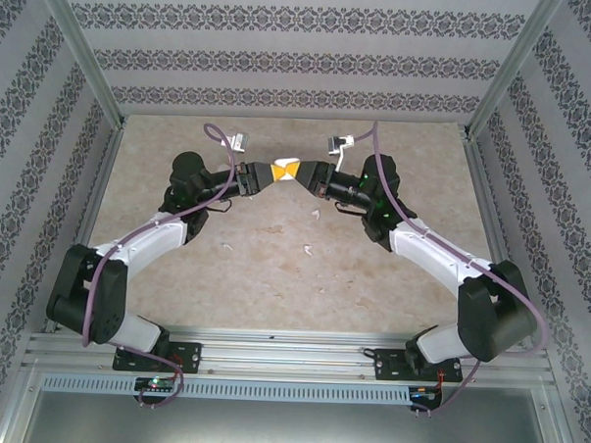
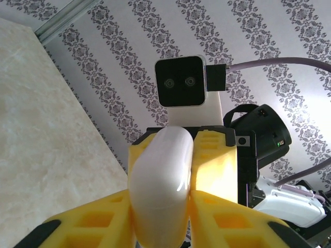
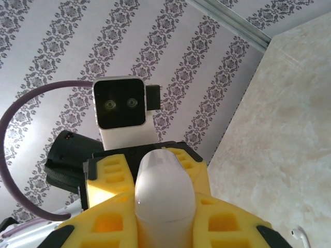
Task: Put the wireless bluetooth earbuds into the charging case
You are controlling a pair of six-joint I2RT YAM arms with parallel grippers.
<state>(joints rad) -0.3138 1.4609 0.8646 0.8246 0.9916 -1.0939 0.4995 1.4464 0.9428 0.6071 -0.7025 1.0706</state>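
The white rounded charging case [image 1: 286, 170] hangs above the table's far middle, gripped from both sides. My left gripper [image 1: 275, 173] is shut on it from the left and my right gripper [image 1: 298, 172] from the right. In the left wrist view the case [image 2: 160, 175] sits upright between my yellow fingers [image 2: 227, 217], its lid seam closed. It fills the gap between the fingers the same way in the right wrist view, where the case [image 3: 164, 191] is wedged in. Tiny white earbuds lie on the table: one [image 1: 315, 215] below the grippers, one [image 1: 305, 249] nearer, one [image 1: 228, 246] to the left. An earbud [image 3: 300, 235] shows at the right wrist view's lower edge.
The beige marbled tabletop [image 1: 421, 276] is walled by patterned panels and metal posts on three sides. Each wrist camera faces the other: the right arm's camera [image 2: 181, 82] and the left arm's camera [image 3: 120, 103]. Purple cables loop over both arms.
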